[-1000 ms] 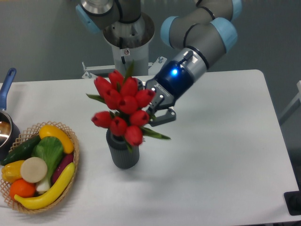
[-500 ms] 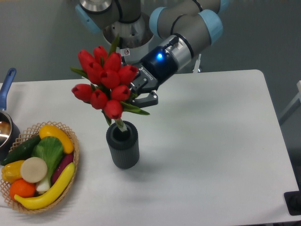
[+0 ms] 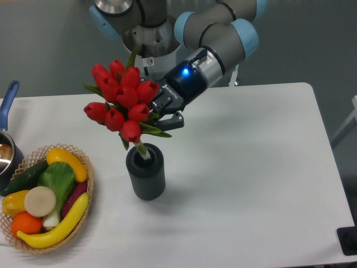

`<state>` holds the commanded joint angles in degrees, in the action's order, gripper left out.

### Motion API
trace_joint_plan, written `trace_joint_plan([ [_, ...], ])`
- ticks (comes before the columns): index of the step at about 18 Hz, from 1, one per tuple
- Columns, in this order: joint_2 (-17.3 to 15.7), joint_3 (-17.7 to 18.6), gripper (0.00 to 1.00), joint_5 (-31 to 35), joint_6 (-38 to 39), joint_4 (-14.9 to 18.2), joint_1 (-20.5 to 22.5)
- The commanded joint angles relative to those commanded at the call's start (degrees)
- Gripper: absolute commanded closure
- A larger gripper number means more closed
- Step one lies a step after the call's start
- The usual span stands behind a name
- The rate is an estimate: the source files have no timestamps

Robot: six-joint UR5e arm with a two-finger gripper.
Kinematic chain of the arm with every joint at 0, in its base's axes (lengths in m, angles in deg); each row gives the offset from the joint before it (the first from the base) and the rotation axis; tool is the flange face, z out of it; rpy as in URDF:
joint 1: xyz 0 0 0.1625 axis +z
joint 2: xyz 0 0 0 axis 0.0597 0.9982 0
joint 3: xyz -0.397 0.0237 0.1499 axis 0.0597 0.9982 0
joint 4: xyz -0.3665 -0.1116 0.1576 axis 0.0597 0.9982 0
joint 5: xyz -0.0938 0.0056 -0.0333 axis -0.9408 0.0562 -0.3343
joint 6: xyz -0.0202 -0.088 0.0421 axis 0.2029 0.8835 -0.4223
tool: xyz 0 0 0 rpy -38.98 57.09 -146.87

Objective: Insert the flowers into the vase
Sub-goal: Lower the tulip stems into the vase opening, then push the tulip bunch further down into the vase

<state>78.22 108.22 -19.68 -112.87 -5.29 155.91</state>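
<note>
The flowers (image 3: 121, 99), a bunch of red tulip buds with green leaves, are held up and tilted to the left above the vase (image 3: 145, 172). Their pale stem end reaches down to the vase's round mouth. The vase is a dark grey ribbed cylinder standing upright on the white table (image 3: 251, 167). My gripper (image 3: 162, 114) is behind and right of the bunch, shut on the flowers near the stems; the buds hide part of its fingers.
A wicker basket (image 3: 83, 184) of toy vegetables stands at the front left. A pot with a blue handle (image 3: 8, 97) sits at the left edge. The robot's base (image 3: 150, 44) stands behind the table.
The bunch was moved to the left and towards the back above the vase, so only the stem end stays at the mouth. In the last half second it barely moved.
</note>
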Motion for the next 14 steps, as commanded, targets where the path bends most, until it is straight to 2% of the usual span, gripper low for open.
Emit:
trace_joint_plan([
  [2, 0.09, 2.54, 0.85, 0.00, -0.09, -0.17, -0.09],
  [4, 0.88, 3.61, 0.85, 0.00, -0.17, -0.17, -0.09],
  [14, 4.39, 4.75, 0.84, 0.88, -3.43, -0.09, 0.70],
])
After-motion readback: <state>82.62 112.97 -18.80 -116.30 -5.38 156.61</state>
